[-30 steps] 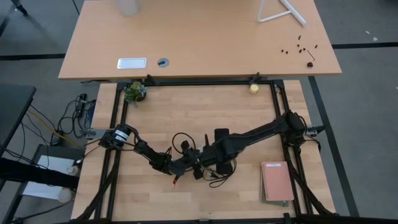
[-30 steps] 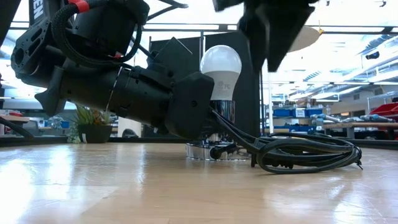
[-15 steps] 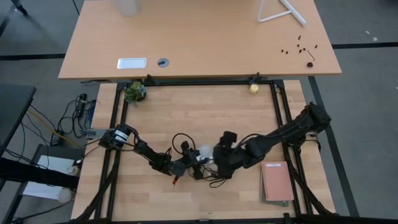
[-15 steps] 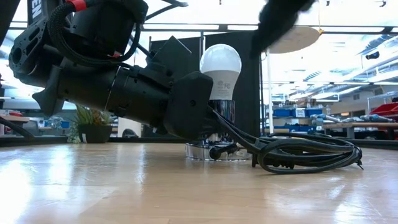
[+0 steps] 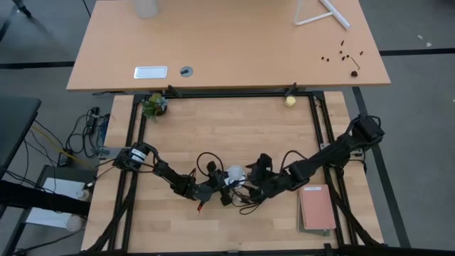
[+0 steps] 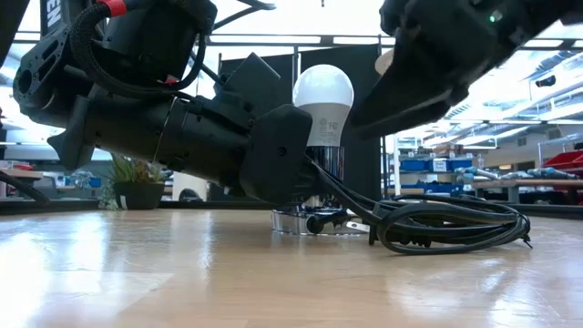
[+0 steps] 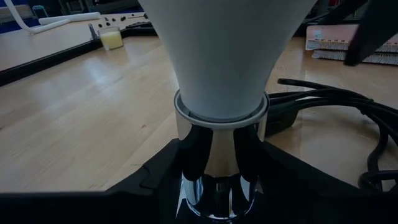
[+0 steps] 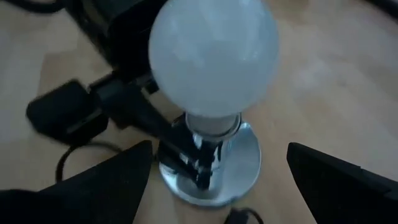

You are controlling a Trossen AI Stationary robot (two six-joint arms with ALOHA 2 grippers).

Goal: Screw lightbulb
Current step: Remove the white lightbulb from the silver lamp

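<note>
A white lightbulb [image 6: 323,96] stands upright in a chrome socket [image 6: 323,173] on a round silvery base [image 6: 305,222], at the middle of the table near its front [image 5: 234,174]. My left gripper [image 5: 217,186] comes in low from the table's left and is shut on the socket below the bulb. My right gripper [image 8: 219,152] hangs open just right of the bulb [image 8: 211,59] and a little above it, slanting down toward it. Its two fingers stand wide apart on either side and touch nothing. My left gripper pinches the chrome socket's stem [image 7: 217,155] between its two fingers [image 7: 163,171], just under the bulb's white neck. The fingers come nearly level from the table's left. The socket stands upright with its round base on the table.
A black cord [image 6: 446,223] lies coiled on the table right of the socket base. A pink notebook [image 5: 316,208] lies at the front right. A small potted plant [image 5: 153,105] and a yellowish candle in a glass sit at the far edge. Black frame rails [image 5: 135,135] border the table.
My right gripper has come down a little and tipped from pointing steeply down to slanting at the bulb. It has stayed open. The bulb, hidden under it from above before, now shows.
</note>
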